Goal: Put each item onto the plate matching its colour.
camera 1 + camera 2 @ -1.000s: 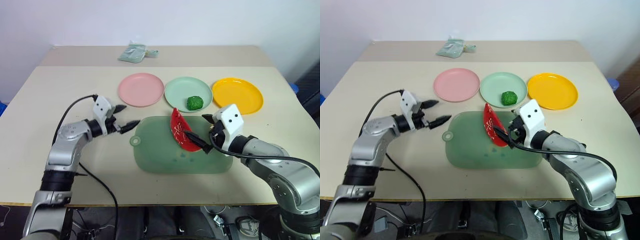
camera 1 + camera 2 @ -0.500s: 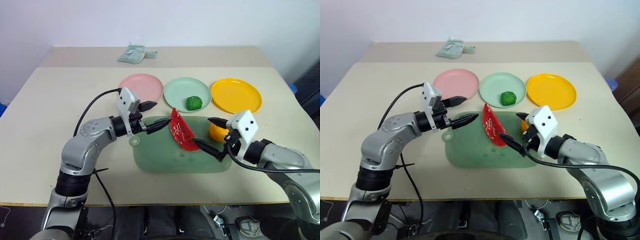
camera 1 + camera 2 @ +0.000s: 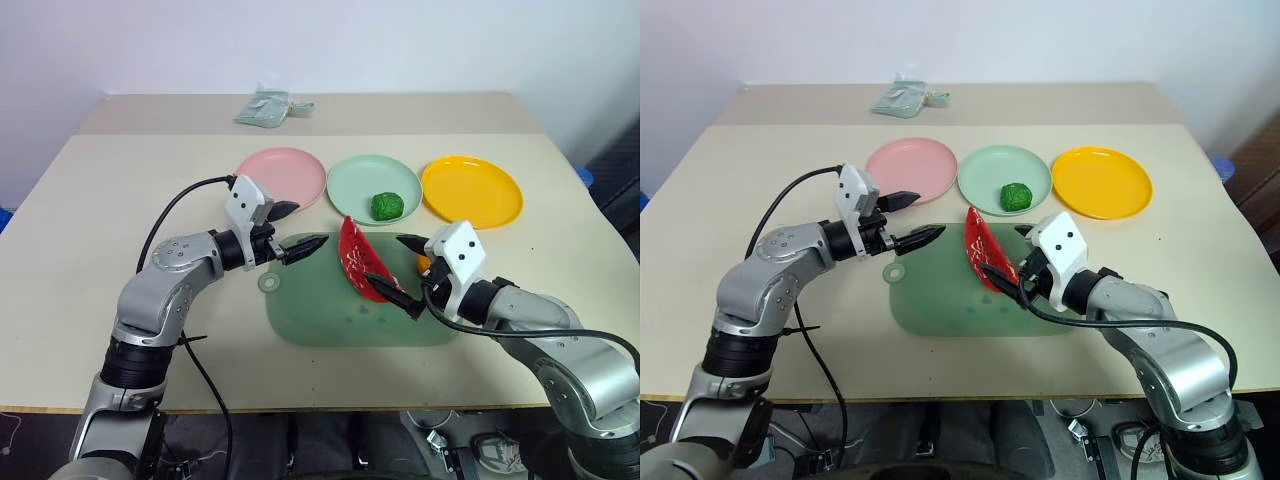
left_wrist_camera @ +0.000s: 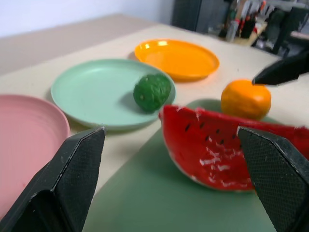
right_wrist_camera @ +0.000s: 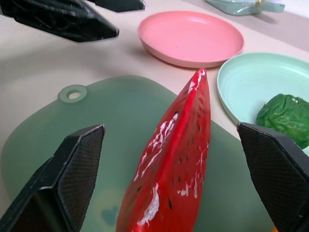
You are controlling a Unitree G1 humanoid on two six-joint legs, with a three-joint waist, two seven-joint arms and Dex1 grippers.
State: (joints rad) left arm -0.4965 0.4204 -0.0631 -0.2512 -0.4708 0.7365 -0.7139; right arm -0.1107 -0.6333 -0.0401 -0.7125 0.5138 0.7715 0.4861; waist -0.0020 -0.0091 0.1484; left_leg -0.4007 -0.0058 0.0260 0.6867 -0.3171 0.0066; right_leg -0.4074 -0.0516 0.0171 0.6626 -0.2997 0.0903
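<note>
Watermelon wedge (image 3: 362,262) was propped on green board (image 3: 310,315), flanked by both released tools, left tool (image 3: 291,226) and right tool (image 3: 402,273), presumably for transfer to pink plate (image 3: 281,177).

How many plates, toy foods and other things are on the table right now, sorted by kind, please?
Plates: 3 (pink plate, mint green plate, yellow-orange plate)
Toy foods: 3 (green ball, watermelon wedge, orange fruit)
Boards: 1 (green board)
Packets: 1 (pale green packet at the far edge)
Total: 8
</note>
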